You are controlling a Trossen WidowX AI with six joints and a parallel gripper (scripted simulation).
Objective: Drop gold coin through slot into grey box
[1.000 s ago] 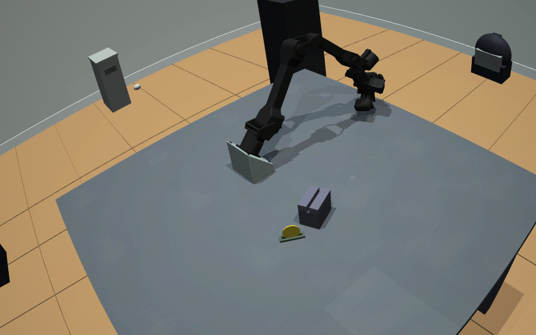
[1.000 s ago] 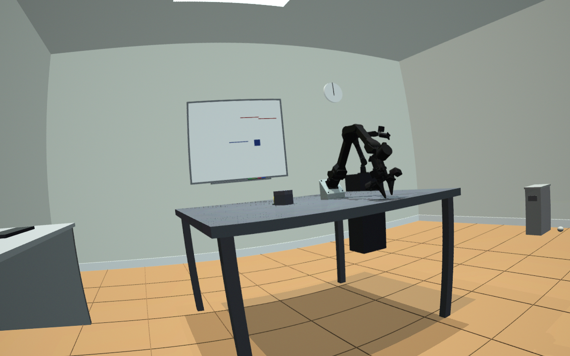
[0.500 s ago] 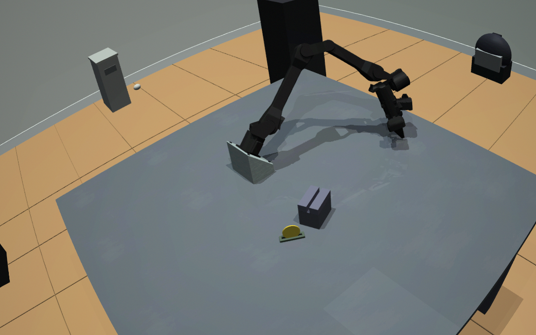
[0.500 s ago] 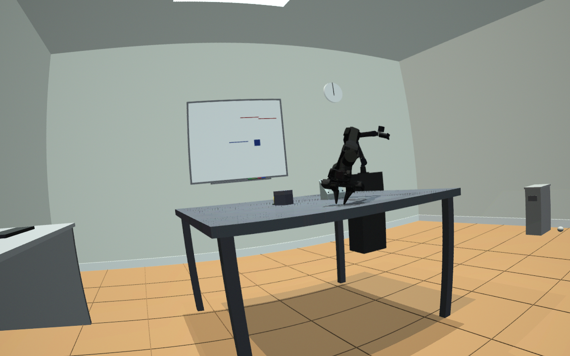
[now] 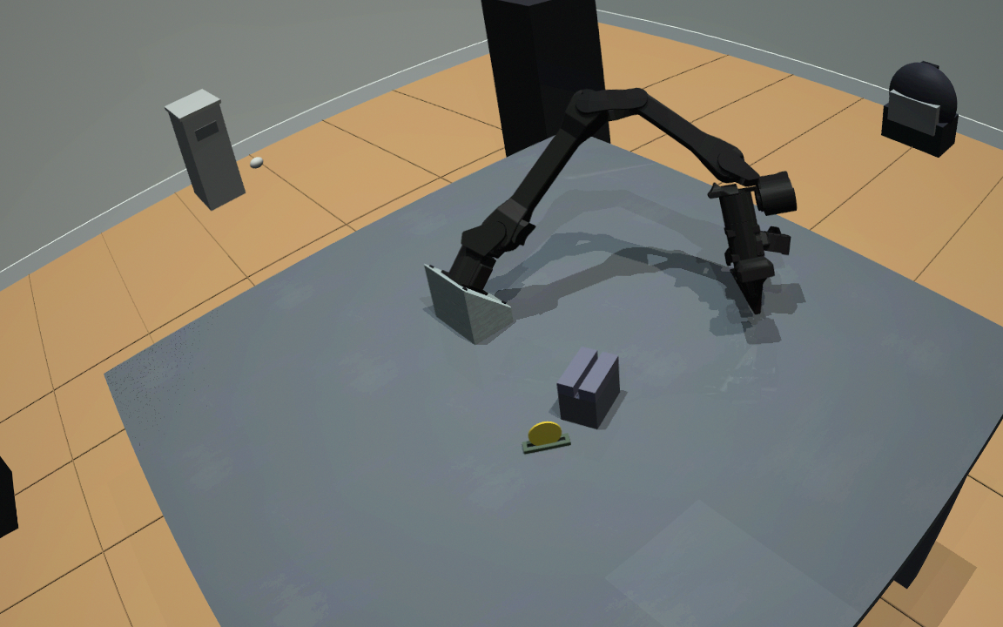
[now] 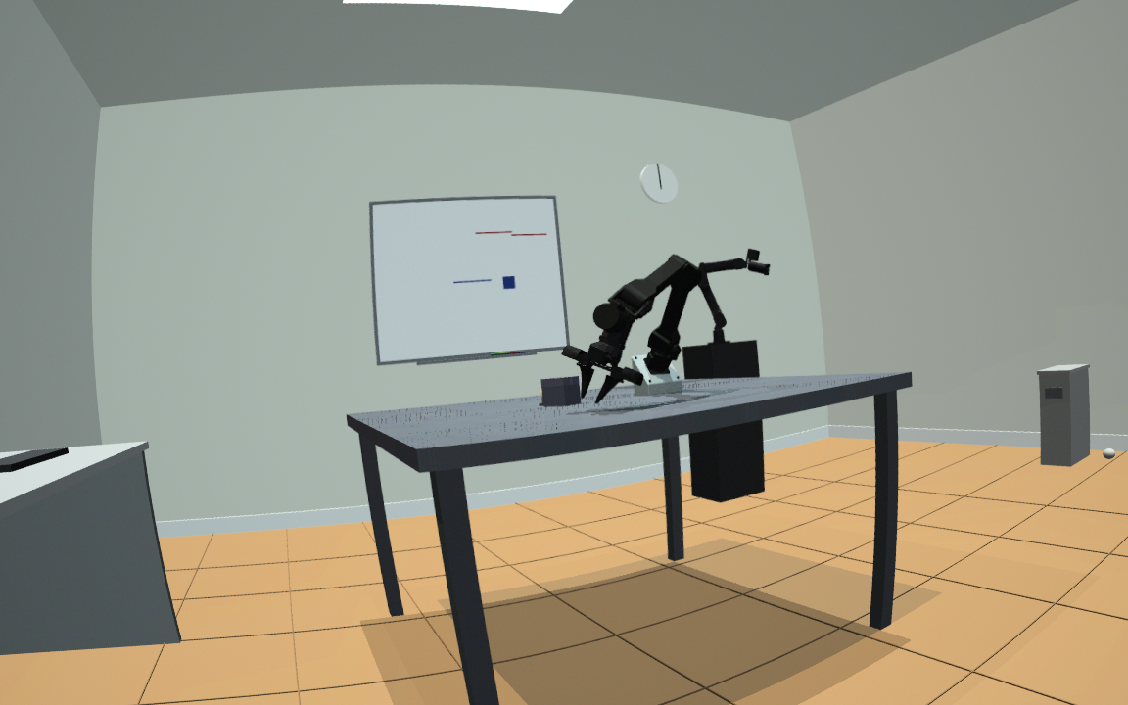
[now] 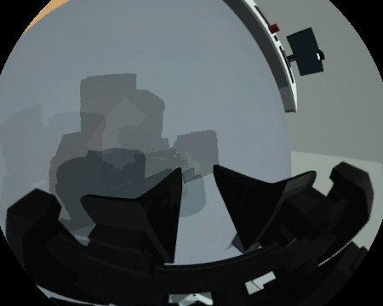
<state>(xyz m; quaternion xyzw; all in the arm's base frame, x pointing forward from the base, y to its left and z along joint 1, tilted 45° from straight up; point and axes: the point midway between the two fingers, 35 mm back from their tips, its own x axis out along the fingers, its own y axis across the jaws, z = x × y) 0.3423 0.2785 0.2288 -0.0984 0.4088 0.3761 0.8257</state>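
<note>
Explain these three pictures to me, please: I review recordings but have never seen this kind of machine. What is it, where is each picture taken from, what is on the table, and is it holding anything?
The black jointed thing is a robot arm bolted to a grey table. At its end is a gripper, two fingers that pinch. One picture looks down from above, one looks across the room from the side, and the round one comes from a camera on the arm's wrist, so it shows the two dark fingers with a gap between them and only bare table beyond. On the table stand a grey box with a slot in its lid and, beside it, a gold coin upright in a dark-green holder. The gripper is partly closed, holds nothing, and points down at the table well away from the coin.
</note>
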